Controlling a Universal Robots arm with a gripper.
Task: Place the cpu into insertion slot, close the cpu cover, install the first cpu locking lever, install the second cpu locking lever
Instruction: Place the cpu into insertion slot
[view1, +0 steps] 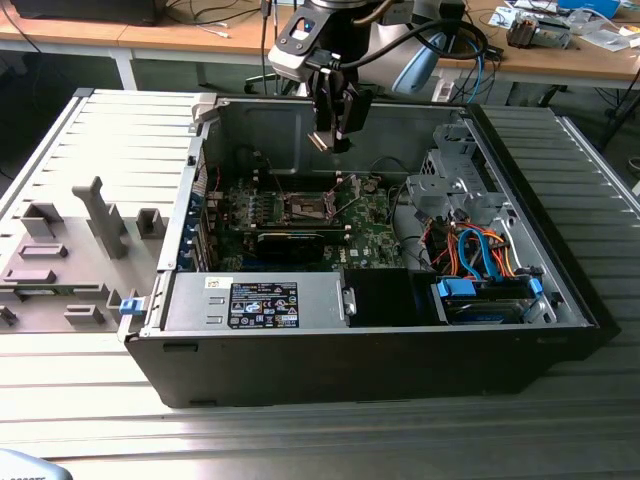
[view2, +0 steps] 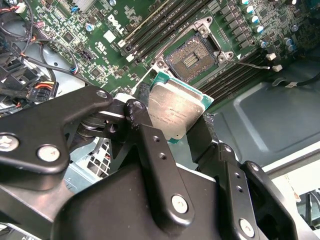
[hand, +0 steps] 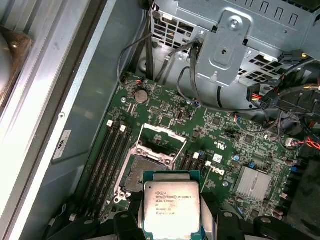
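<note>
**While the cpu rides in the gripper — carry above the open socket**

Since the chip is not yet seated, the step in hand reads as the first one: cpu into insertion slot.

State of the end effector: the gripper (view1: 335, 140) hangs inside the open computer case (view1: 560, 290), its fingers (view2: 137, 112) closed to chip width on two opposite edges of the cpu (view2: 177, 110). The silvery top faces the wrist cameras, and nothing else is in its grasp.

Where things lie: the insertion slot (hand: 142, 172) sits on the green circuit board (hand: 225, 145), beneath and just ahead of the fingertips, with clear air between chip and socket. In the exterior view the gripper stands well above the board. The cpu cover (hand: 164, 131) is swung up and away on the far side of the socket from the fingers, so the contact field is bare.

Judgement on doing this well:
- The chip looks tilted against the board in the second wrist view. It should be level before it meets the rim.
- Chip edges want squaring with the socket's sides — corner marks cannot be made out, so orientation cannot be confirmed.
- Descent should be straight and slow, with no sideways slide; the contact field is likely delicate.
- Fingers reach past the chip's edges, so they may foul the socket rim or the raised cover.
</note>
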